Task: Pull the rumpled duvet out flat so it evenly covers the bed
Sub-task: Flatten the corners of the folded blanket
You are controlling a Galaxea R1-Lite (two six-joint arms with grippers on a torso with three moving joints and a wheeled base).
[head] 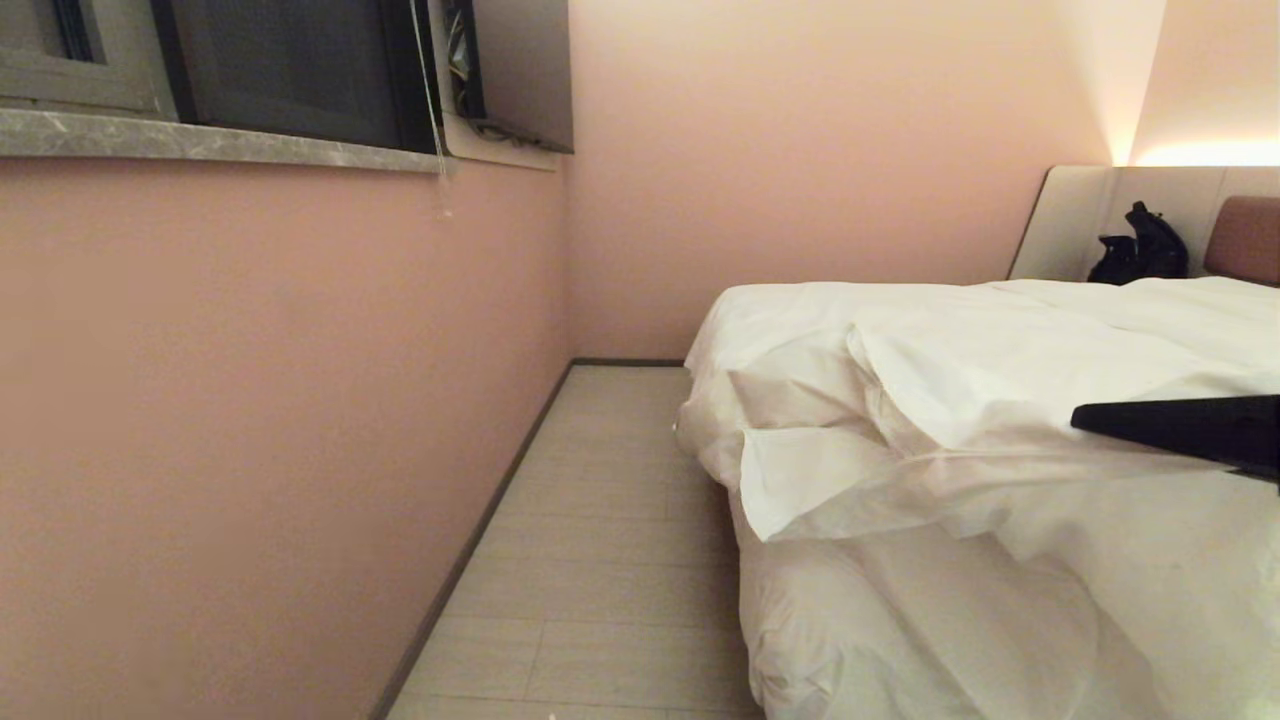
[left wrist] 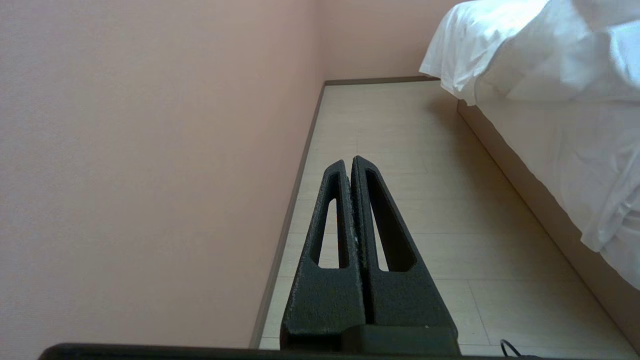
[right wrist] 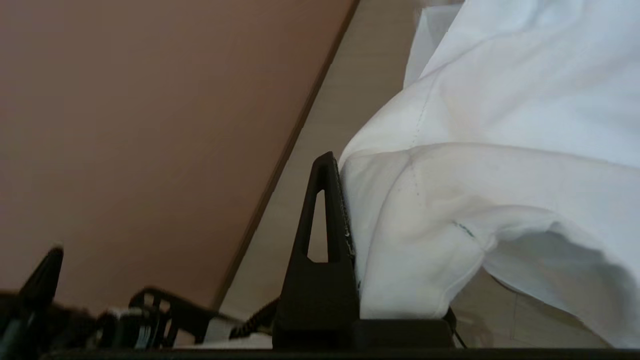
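A thick, puffy white duvet (head: 1000, 400) lies rumpled across the right half of the head view, its near edge folded back on itself in a loose flap and more of it spilling down the side of the bed (head: 1245, 240). Only the bed's brown padded headboard and pale grey panels show, at the upper right, with a small black object (head: 1140, 248) resting against them.

The right gripper (head: 1085, 420) reaches in from the right edge of that view, low over the duvet. In the right wrist view its black fingers (right wrist: 325, 215) are pinched shut on a fold of the white duvet cloth, which bulges out beside them.

The left gripper (left wrist: 348, 162) hangs beside the bed above the pale tiled floor (left wrist: 425, 200), its two black fingers pressed together and holding nothing.

A pink wall (head: 250, 400) fills the left of the head view, with a grey stone windowsill (head: 200, 142) and dark window at the upper left.
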